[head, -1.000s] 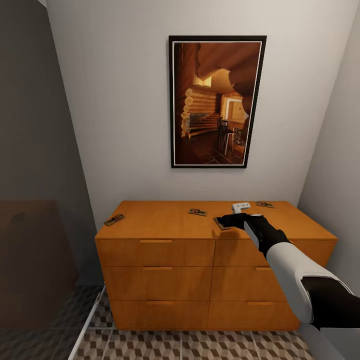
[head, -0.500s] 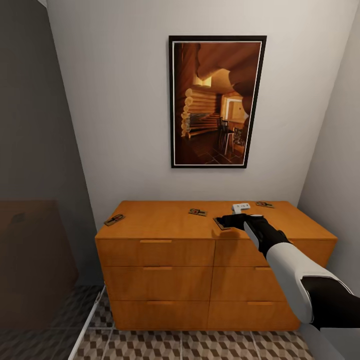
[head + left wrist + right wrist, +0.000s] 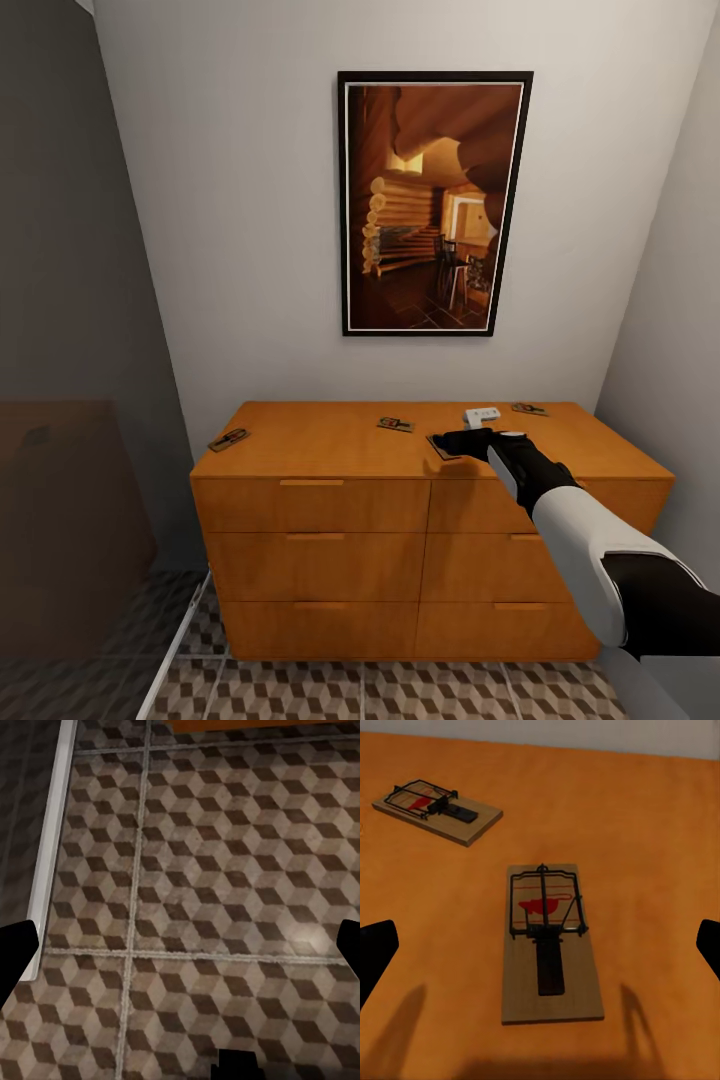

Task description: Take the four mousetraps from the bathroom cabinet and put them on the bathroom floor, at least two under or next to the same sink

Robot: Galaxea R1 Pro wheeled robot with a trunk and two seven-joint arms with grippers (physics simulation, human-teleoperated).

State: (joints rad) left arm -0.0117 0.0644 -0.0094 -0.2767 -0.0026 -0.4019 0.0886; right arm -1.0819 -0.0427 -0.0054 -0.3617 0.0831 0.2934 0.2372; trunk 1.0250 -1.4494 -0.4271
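The low orange-brown cabinet (image 3: 330, 440) stands against the wall with four mousetraps on its top. One mousetrap (image 3: 228, 439) lies at the left edge, one (image 3: 395, 424) in the middle, one (image 3: 529, 408) at the back right. The fourth mousetrap (image 3: 438, 448) lies just under my right gripper (image 3: 452, 440). In the right wrist view this trap (image 3: 551, 945) sits between the open fingers (image 3: 376, 952), a little below them, with the middle trap (image 3: 437, 810) beyond. My left gripper (image 3: 182, 945) hangs open over the bathroom floor (image 3: 225, 870), holding nothing.
A small white box (image 3: 482, 413) sits on the cabinet top beside my right hand. A framed picture (image 3: 434, 203) hangs on the wall above. A white threshold strip (image 3: 52, 832) separates the patterned tiles from a darker floor at the left.
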